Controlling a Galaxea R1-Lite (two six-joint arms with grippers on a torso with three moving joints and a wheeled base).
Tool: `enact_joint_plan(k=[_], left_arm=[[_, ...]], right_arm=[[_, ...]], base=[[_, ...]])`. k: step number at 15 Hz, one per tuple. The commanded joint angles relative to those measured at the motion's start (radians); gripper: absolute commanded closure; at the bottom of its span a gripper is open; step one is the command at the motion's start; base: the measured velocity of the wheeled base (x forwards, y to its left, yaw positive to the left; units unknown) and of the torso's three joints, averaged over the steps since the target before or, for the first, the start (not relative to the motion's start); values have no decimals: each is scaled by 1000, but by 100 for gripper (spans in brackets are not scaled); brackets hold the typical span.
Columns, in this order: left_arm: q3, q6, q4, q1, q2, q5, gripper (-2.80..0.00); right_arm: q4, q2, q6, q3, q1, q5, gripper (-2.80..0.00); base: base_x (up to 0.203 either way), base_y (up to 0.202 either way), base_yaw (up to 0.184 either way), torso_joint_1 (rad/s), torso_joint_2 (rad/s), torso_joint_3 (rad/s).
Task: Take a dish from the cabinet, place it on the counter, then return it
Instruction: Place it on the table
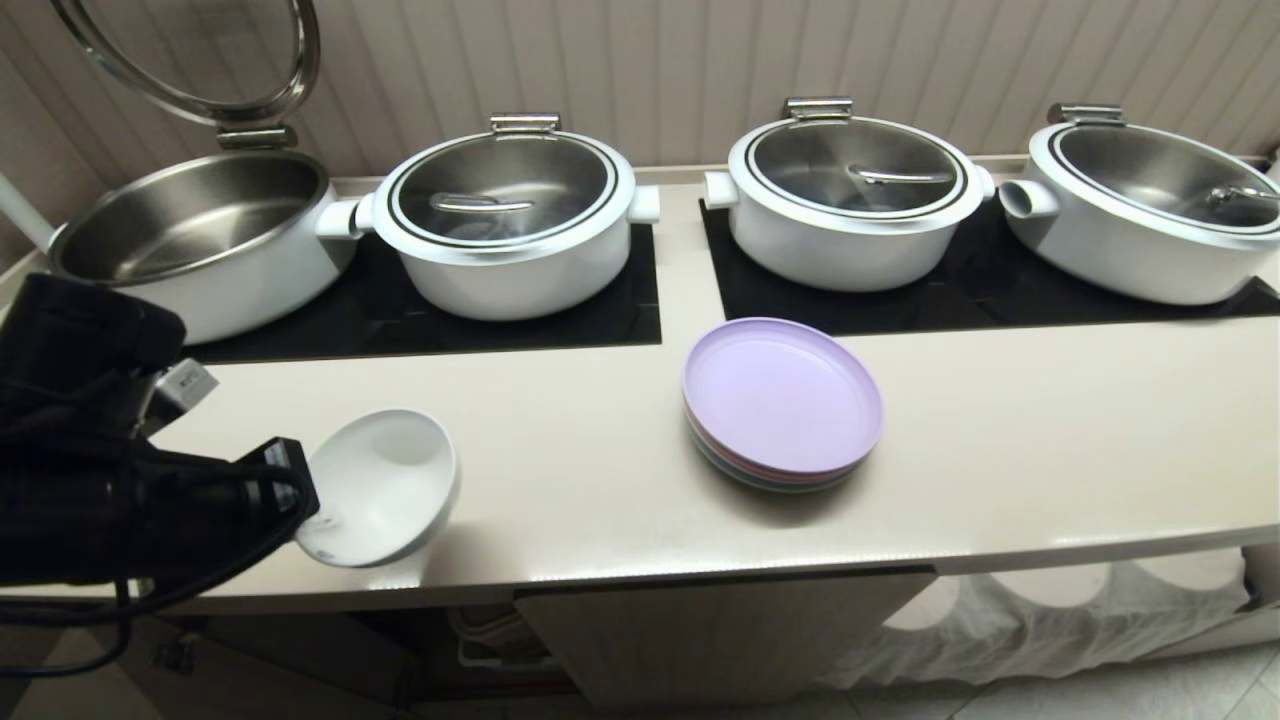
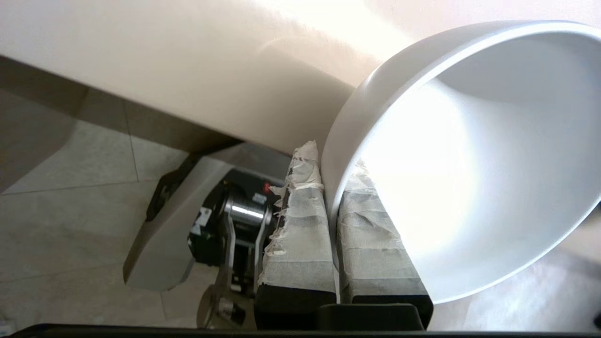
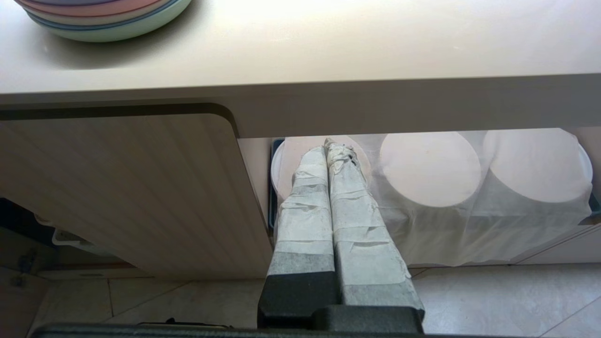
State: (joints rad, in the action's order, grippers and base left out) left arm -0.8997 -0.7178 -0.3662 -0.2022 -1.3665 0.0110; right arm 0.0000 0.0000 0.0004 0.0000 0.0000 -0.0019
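From the head view the left gripper [image 1: 300, 490] comes in at the near left edge of the counter [image 1: 600, 470], clamped on the rim of one white dish [image 1: 385, 485] that is tilted with its hollow facing up and away from the arm, its lower side over the counter's front edge; on the counter lies one stack of flat plates [image 1: 782, 403], lilac on top with pink and greenish rims beneath; behind stand four white pots [image 1: 510, 230] on two black inset panels [image 1: 590, 300], three with glass lids down and the leftmost with its lid raised; a ribbed beige wall runs behind, and one ribbed cabinet door [image 1: 710, 630] stands open below over pale floor tiles; a small mark on the dish's outside is too small to read. From the left wrist view two tape-wrapped fingers [image 2: 300, 234] pinch the dish's wall [image 2: 469, 164], one outside and one inside, beside the counter's rounded edge. From the right wrist view the right gripper [image 3: 335, 155] hangs below the counter with its two taped fingers pressed together, holding nothing, beside the open door [image 3: 141, 188] and a white cloth [image 3: 469, 225] draped over round white shapes.
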Motion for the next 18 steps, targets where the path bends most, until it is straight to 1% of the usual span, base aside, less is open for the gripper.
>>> enact_joint_plan(k=[1, 2, 4, 5, 6, 8, 11, 15, 16, 17, 18], left_arm=[[-41, -14, -3, 28, -61, 45, 0], [-47, -21, -2, 48, -75, 61, 0], [-68, -88, 1, 76, -96, 110, 0], [-77, -125, 1, 87, -107, 149, 0], [-83, -145, 3, 102, -111, 171, 0], [-108, -164, 4, 144, -122, 179, 0], [-157, -248, 4, 220, -153, 224, 0], [-191, -329, 5, 313, -163, 224, 0], [-194, -356, 6, 337, -163, 225, 0], [-199, -397, 15, 363, -163, 223, 0], [-202, -436, 45, 391, -163, 220, 0]], right_arm=[[0, 0, 0, 0, 0, 0, 0], [0, 0, 0, 0, 0, 0, 0], [0, 0, 0, 0, 0, 0, 0], [0, 0, 0, 0, 0, 0, 0], [0, 0, 0, 0, 0, 0, 0], [0, 0, 0, 0, 1, 0, 0], [0, 0, 0, 0, 0, 0, 0], [0, 0, 0, 0, 0, 0, 0], [0, 0, 0, 0, 1, 0, 0], [0, 0, 0, 0, 0, 0, 0], [0, 0, 0, 0, 0, 0, 0]], base=[[0, 0, 0, 0, 0, 0], [0, 0, 0, 0, 0, 0], [0, 0, 0, 0, 0, 0], [0, 0, 0, 0, 0, 0], [0, 0, 0, 0, 0, 0], [0, 0, 0, 0, 0, 0], [0, 0, 0, 0, 0, 0], [0, 0, 0, 0, 0, 0], [0, 0, 0, 0, 0, 0], [0, 0, 0, 0, 0, 0], [0, 0, 0, 0, 0, 0]])
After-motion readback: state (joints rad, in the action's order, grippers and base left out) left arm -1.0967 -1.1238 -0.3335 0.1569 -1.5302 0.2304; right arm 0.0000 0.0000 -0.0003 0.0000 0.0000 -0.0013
